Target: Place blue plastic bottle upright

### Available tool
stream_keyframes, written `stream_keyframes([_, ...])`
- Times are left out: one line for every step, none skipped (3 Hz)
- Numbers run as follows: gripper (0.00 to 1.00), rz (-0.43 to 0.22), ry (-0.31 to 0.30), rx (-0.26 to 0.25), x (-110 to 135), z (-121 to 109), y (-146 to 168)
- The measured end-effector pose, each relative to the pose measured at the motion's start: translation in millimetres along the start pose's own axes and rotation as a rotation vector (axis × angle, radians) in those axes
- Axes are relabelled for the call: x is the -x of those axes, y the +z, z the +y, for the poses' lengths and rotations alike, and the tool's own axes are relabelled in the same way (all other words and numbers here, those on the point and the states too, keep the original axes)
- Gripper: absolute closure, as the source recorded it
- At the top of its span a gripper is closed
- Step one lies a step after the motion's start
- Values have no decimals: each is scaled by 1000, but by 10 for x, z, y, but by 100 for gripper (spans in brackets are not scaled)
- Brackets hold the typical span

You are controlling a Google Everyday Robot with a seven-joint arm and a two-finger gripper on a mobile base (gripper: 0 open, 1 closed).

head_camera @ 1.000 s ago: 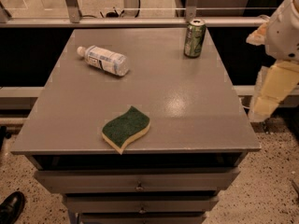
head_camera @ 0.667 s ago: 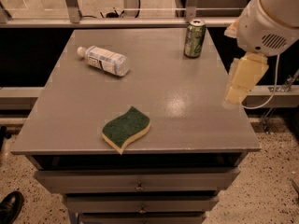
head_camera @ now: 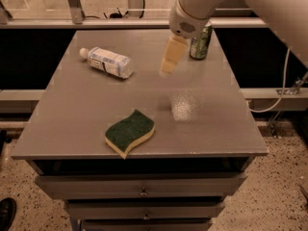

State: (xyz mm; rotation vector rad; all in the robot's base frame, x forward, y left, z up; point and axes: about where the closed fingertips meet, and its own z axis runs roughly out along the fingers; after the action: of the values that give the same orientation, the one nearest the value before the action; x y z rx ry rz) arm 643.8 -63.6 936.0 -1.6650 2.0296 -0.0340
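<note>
The blue plastic bottle (head_camera: 107,61) lies on its side at the back left of the grey table (head_camera: 216,114), its white cap pointing to the back left. It is clear, with a white and pale-blue label. My gripper (head_camera: 167,71) hangs over the back middle of the table, to the right of the bottle and apart from it. It holds nothing that I can see. My arm comes in from the upper right.
A green drink can (head_camera: 202,42) stands upright at the back right, partly hidden behind my arm. A green and yellow sponge (head_camera: 130,132) lies near the front edge. Drawers sit under the tabletop. A railing runs behind the table.
My arm has swung from beyond the table's right edge leftward over the table, and the gripper is now closer to the bottle. The bottle, can and sponge have not moved.
</note>
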Motion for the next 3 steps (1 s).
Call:
stream_keyframes([0, -52, 6, 11, 385, -349, 538])
stream_keyframes([0, -99, 26, 55, 822, -505, 908])
stream_keyframes([0, -134, 47, 166, 1327, -403, 1207])
